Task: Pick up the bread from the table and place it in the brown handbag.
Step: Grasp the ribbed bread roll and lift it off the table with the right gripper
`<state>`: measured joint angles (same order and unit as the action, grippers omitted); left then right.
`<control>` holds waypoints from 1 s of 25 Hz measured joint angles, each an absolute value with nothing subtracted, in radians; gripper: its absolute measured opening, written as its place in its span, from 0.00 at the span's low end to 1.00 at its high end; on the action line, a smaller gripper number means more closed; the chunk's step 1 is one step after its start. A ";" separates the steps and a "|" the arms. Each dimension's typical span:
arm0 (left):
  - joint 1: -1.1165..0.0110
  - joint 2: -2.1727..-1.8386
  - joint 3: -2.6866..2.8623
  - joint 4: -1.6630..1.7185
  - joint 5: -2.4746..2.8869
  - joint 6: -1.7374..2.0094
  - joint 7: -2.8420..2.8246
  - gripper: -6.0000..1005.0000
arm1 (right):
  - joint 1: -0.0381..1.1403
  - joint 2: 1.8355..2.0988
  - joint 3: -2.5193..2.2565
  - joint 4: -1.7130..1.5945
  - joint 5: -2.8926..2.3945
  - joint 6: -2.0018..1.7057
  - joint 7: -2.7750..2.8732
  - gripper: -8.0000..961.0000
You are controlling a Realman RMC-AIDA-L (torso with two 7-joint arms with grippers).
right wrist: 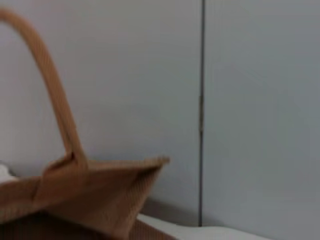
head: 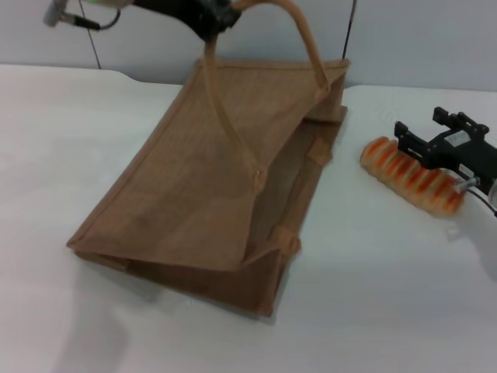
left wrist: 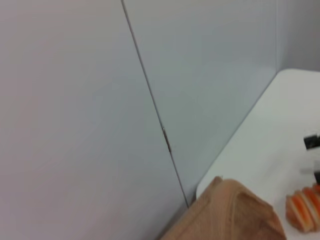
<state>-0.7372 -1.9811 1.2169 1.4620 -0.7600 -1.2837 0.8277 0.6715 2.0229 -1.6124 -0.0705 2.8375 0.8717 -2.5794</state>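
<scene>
The brown handbag [head: 210,186] lies on the white table [head: 62,155] with its mouth facing right. My left gripper [head: 211,22] is shut on one handle [head: 225,116] at the top and holds the upper side up, so the mouth gapes. The bread [head: 408,177], cream with orange stripes, lies on the table right of the bag. My right gripper [head: 425,128] is open just over the bread's far side. The left wrist view shows a bag corner [left wrist: 230,210] and the bread's end [left wrist: 302,212]. The right wrist view shows the bag's held handle and rim [right wrist: 100,185].
A grey panelled wall [head: 435,39] runs along the table's far edge. White tabletop lies left of and in front of the bag [head: 373,311]. The table's rounded right edge [head: 481,256] is near the right arm.
</scene>
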 joint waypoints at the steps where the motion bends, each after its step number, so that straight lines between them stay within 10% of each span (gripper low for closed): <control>1: -0.738 -1.980 1.212 1.480 -0.760 -1.297 0.824 0.13 | 0.675 2.023 -1.627 -0.071 2.835 0.869 -2.574 0.81; 25: -0.730 -1.988 1.209 1.535 -0.710 -1.378 0.807 0.13 | 0.641 1.947 -1.653 -0.424 2.159 0.603 -2.010 0.81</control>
<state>-0.7301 -1.9879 1.2088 1.5352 -0.7102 -1.3785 0.8068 0.6408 1.9467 -1.6535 -0.4244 2.1587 0.6028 -2.0099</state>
